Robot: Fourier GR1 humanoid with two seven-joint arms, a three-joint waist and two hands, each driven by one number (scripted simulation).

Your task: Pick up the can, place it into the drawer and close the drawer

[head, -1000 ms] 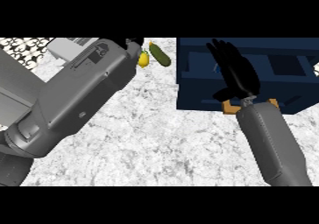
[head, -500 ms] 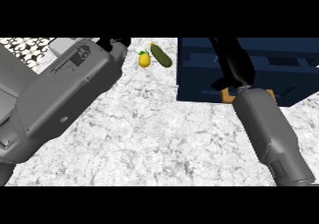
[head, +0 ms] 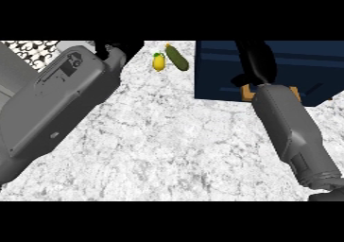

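Observation:
The dark blue drawer [head: 300, 66] stands shut at the upper right of the head view. My right hand [head: 255, 64] reaches over it from the grey forearm below, and the view's upper edge cuts it off. Only a black part of my left hand [head: 123, 48] shows at the top, past the broad grey left forearm. No can shows anywhere; whether either hand holds it is hidden.
A yellow lemon [head: 159, 63] and a green zucchini [head: 177, 57] lie on the marble counter [head: 175, 142] just left of the drawer. A patterned wall strip [head: 31, 49] and a grey panel sit at the far left.
My right arm has pushed farther forward over the drawer, and its hand now runs out of the top. The left forearm has shifted down and to the left.

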